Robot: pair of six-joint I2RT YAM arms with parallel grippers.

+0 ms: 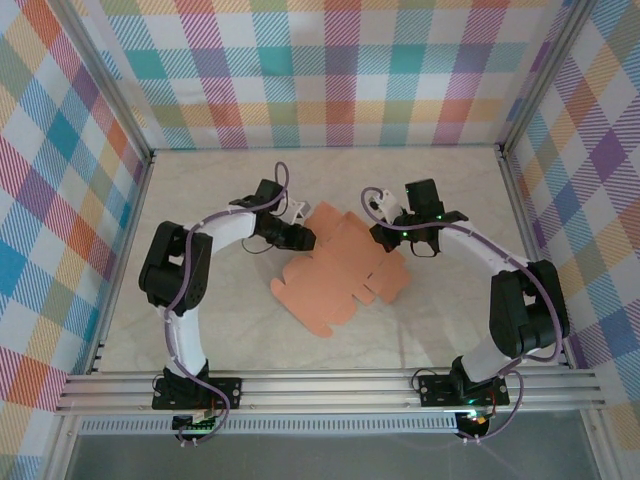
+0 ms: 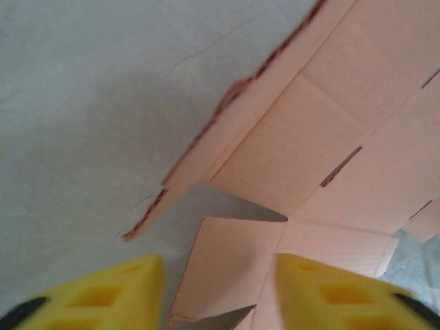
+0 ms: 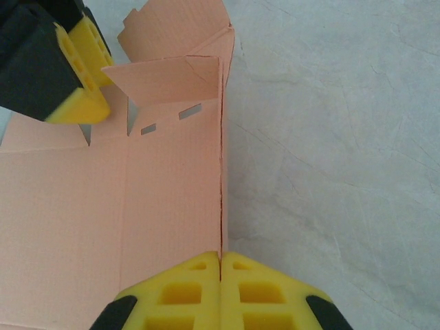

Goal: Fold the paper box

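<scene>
Box point(image 1: 340, 265): sheet, mostly flat on desk point(image 1: 230, 330). Right gripper point(image 3: 220, 265): pinching its edge upright, likely for creasing. Left gripper point(image 2: 218, 289): spread over flap point(image 2: 227, 261), apparently steadying.

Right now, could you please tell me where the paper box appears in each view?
Top external: paper box at the centre, between the two arms.
Left wrist: paper box across the right side, slits showing.
Right wrist: paper box on the left half, its edge pinched in the right claw.
Shared landmark: the pale marbled table beneath it.
</scene>
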